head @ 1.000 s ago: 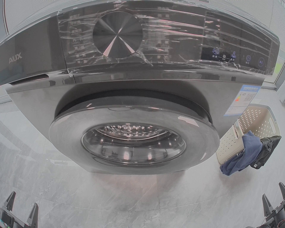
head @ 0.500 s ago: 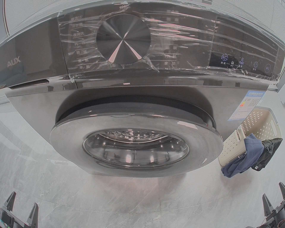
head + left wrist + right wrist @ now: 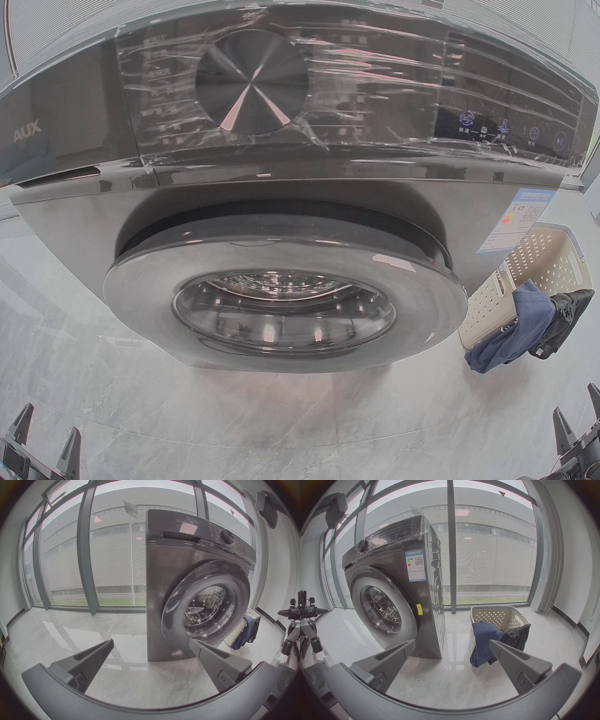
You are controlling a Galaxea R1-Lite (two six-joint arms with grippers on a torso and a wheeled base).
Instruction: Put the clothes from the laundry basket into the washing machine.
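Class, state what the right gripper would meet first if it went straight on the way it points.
Likely free: right gripper points into the floor gap between washing machine and laundry basket; window post beyond, depth unclear.

The washing machine (image 3: 165,573) is seen beyond the left gripper (image 3: 150,643), held wide open; its door (image 3: 208,607) is slightly ajar. Clothes (image 3: 246,630) are draped over the laundry basket (image 3: 230,638) beside it.

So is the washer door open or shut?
Slightly open. The door sits a little off the washing machine front.
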